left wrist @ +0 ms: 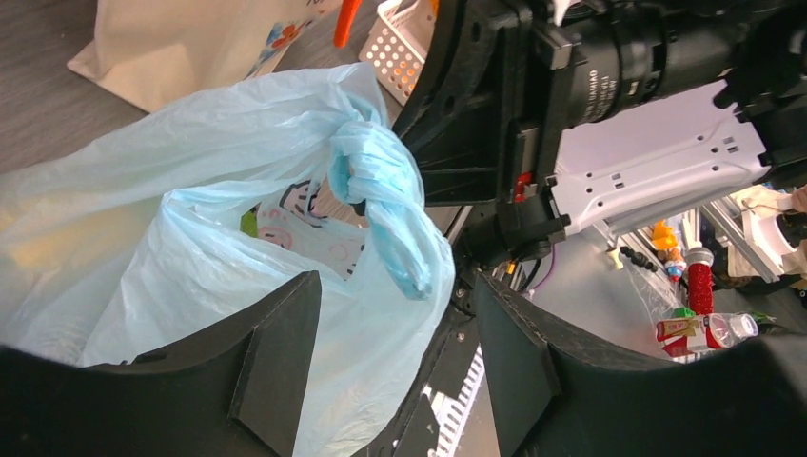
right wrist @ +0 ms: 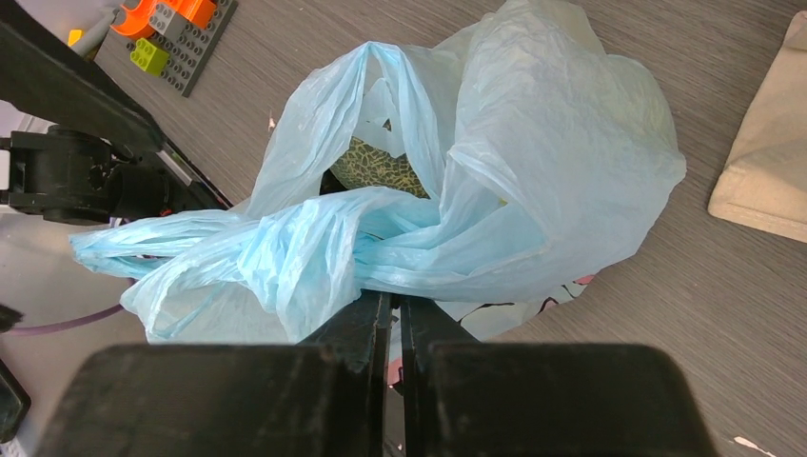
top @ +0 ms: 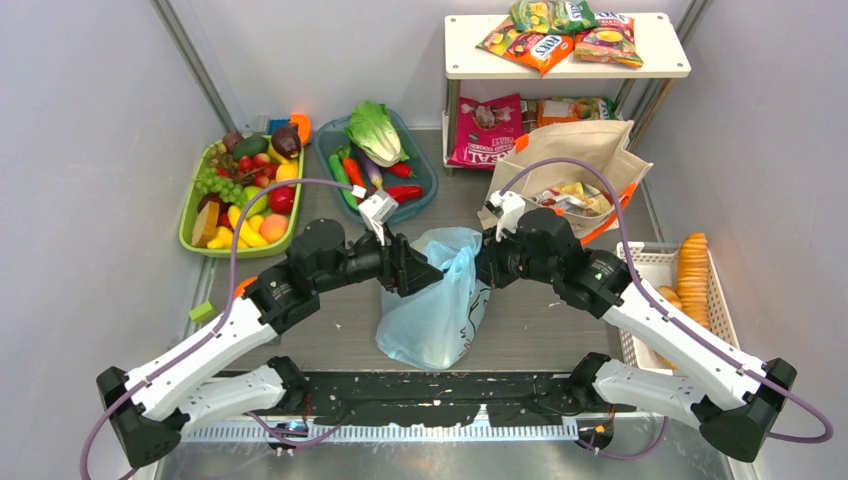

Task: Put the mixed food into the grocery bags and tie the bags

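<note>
Table (top: 540, 320), contents from left edge to right edge. A green tray (top: 192, 215) is sitting near the far left corner, carrying toy fruit (top: 250, 190). Just beside it a teal tray (top: 428, 172) is holding toy vegetables, a pale-green cabbage (top: 375, 130) lying on top. The left gripper (top: 432, 274) is hovering at the left side of the bag's mouth, its fingers (left wrist: 276, 362) standing spread with the twisted handle between them and nothing pinched. The light-blue plastic bag (top: 440, 310) is standing at the table's middle, between the two grippers, with a dark mottled item showing inside its mouth. The right gripper (right wrist: 393, 303) is meeting the bag's right side, its fingers pressed together and pinching a bunched fold of the plastic. Behind it, a beige canvas tote (top: 575, 150) is standing open with packets inside. A white shelf (top: 665, 60) is standing at the far edge, with snack packets (top: 540, 45) lying on its upper and lower levels. A white mesh basket (top: 718, 300) is sitting along the right edge, holding a long orange-brown bread loaf and smaller bread pieces.
</note>
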Motion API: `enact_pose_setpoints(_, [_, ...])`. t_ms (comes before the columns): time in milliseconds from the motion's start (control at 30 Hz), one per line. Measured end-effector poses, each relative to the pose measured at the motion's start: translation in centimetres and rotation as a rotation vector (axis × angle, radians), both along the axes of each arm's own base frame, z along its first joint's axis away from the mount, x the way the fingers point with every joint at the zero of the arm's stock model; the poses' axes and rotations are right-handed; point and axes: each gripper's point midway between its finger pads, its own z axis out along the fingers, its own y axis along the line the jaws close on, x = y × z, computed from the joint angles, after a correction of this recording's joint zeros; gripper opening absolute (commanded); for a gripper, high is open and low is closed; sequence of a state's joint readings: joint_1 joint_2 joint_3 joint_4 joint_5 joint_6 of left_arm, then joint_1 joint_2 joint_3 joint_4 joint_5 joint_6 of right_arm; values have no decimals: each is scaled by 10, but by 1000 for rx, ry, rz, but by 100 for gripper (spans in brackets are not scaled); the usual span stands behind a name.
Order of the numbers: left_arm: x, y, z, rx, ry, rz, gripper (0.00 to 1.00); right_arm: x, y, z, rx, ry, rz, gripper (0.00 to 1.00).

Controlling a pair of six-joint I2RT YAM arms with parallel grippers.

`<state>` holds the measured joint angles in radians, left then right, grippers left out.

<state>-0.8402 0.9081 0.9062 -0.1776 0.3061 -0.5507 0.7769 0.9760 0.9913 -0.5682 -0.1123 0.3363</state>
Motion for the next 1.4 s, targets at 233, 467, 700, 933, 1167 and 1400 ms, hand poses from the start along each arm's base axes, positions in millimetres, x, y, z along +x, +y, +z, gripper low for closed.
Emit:
enact_pose_setpoints(233, [3,-4,-11,28,25,0,52,0,0,0,2,2,1,5])
enact_pose_setpoints(467, [6,-12,-20,45,45,-10,39,0,0,0,2,2,1,5])
enact_pose_setpoints(700, [6,-20,-29,63,66,-23,0,0,-2,-1,-14,2,-10,5])
enact_pose_setpoints(933, [20,-11,-31,101,-3,50,0,11,-26,10,-181,-37,-158,5])
enact_pose_setpoints(1167, [34,-2,-35,143,-43,124,0,17,-55,2,-364,-51,-295,5])
enact_pose_setpoints(1400, [48,10,-55,191,-40,186,0,24,-71,-17,-487,-46,-375,5])
